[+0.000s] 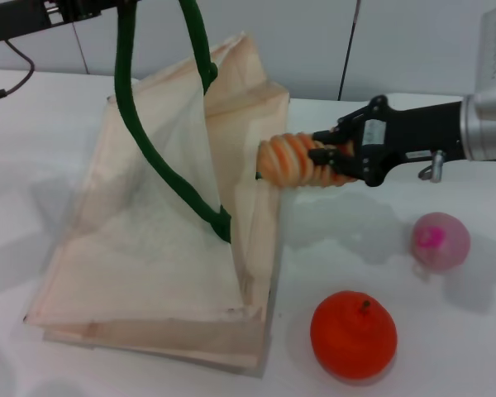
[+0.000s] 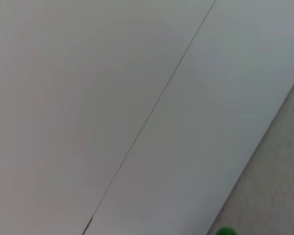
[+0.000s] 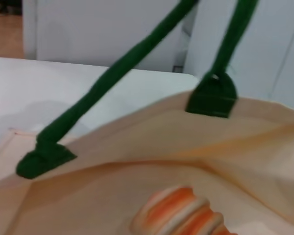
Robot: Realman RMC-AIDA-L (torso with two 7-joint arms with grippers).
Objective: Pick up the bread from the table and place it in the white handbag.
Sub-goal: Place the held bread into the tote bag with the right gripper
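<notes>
The bread [image 1: 285,161], a ridged loaf with orange and cream stripes, hangs in the air at the right edge of the white handbag [image 1: 149,248]. My right gripper [image 1: 318,161] is shut on the loaf's far end and reaches in from the right. The bag's mouth is pulled up and open. Its dark green handle [image 1: 161,165] rises to my left arm [image 1: 66,10] at the top edge of the head view. In the right wrist view the bread's tip [image 3: 181,213] sits just before the bag's cream fabric [image 3: 137,147], under both green handles [image 3: 112,83].
An orange fruit [image 1: 353,335] lies on the white table [image 1: 463,347] at the front right. A pink ball [image 1: 440,240] sits right of the bag, below my right arm. The left wrist view shows only a pale wall and a bit of green [image 2: 226,231].
</notes>
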